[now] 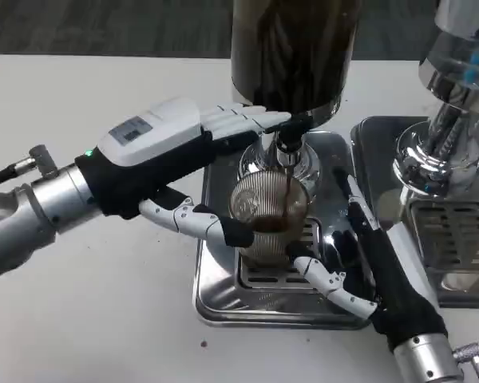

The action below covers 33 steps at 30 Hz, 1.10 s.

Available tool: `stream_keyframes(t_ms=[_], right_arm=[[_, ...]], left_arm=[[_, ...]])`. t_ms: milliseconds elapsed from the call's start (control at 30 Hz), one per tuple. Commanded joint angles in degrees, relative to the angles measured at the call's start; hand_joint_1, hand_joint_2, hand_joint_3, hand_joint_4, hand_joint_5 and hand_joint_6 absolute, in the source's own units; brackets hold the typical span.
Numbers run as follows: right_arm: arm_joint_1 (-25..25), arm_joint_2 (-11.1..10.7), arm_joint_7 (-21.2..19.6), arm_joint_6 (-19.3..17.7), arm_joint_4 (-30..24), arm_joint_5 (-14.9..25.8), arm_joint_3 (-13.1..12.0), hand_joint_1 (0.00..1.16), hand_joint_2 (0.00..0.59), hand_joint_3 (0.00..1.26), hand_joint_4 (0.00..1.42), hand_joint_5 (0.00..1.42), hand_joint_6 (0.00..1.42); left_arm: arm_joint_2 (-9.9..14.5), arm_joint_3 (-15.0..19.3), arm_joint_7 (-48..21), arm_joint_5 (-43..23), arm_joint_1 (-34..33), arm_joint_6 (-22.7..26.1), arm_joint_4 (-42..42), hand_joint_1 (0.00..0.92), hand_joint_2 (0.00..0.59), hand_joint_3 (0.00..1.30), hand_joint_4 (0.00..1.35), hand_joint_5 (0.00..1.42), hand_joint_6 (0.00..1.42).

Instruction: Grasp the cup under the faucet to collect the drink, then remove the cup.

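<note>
We see a ribbed, clear cup [267, 215] standing on the slotted grate of a polished steel drip tray [223, 299], a rounded-square pan whose raised rim mirrors the hands around it. The cup's walls are finely fluted and slightly tapered, with dark liquid showing low inside it. Directly above its mouth sits the faucet [286, 148], a short chrome spout with a thin dark stream running from it down into the cup. The faucet hangs from a tall dispenser [294, 52], a glossy cylinder filled with dark drink.

Our left hand [172, 155] comes in from the left, its smooth white back facing up and its black wrist sleeve joining the brushed silver forearm. Its upper fingers reach over to the faucet lever, far of the cup, while the thumb below curves in toward the cup's near left wall. We cannot tell whether it actually closes on the lever or the cup.

Our right hand [367, 263] enters from the near right and is held above the tray beside the cup. Its fingers are apart, one stretched along the tray's right rim and another bent toward the cup's near right base, close to it; it holds nothing.

On the right stands a second steel tray [455, 231] with its own grate, and above it a bulbous chrome faucet fitting [439, 136]. Everything rests on a matte white table [88, 295].
</note>
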Motion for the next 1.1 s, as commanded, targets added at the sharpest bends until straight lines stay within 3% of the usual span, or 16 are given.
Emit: stream_keyframes(t_ms=[33, 400, 567, 1100], right_arm=[[-0.89, 0.29, 0.41, -0.77, 0.88, 0.55, -0.4, 0.5, 0.254, 0.01, 0.0, 0.0, 0.07], [-1.61, 0.56, 0.7, -1.26, 1.87, 1.06, -0.51, 0.5, 0.255, 0.01, 0.0, 0.0, 0.08], [-1.74, 0.66, 0.62, -1.46, 2.05, 1.13, -0.61, 0.5, 0.255, 0.01, 0.0, 0.0, 0.08], [-2.42, 1.31, 0.14, -2.43, 3.83, 0.77, -0.54, 0.5, 0.255, 0.02, 0.0, 0.0, 0.08]], left_arm=[[0.5, -1.47, -1.66, 2.01, 1.35, -1.61, -0.65, 0.0, 0.076, 0.13, 0.03, 0.08, 0.07], [0.66, -1.21, -1.71, 1.43, 1.52, -1.39, -0.39, 0.0, 0.076, 0.13, 0.04, 0.08, 0.07], [-0.32, -0.5, -4.62, -4.53, 1.58, -0.27, 1.61, 0.0, 0.077, 0.13, 0.04, 0.09, 0.08], [0.3, 3.81, -10.52, -14.51, 1.26, -0.3, -0.43, 0.0, 0.085, 0.15, 0.05, 0.09, 0.09]])
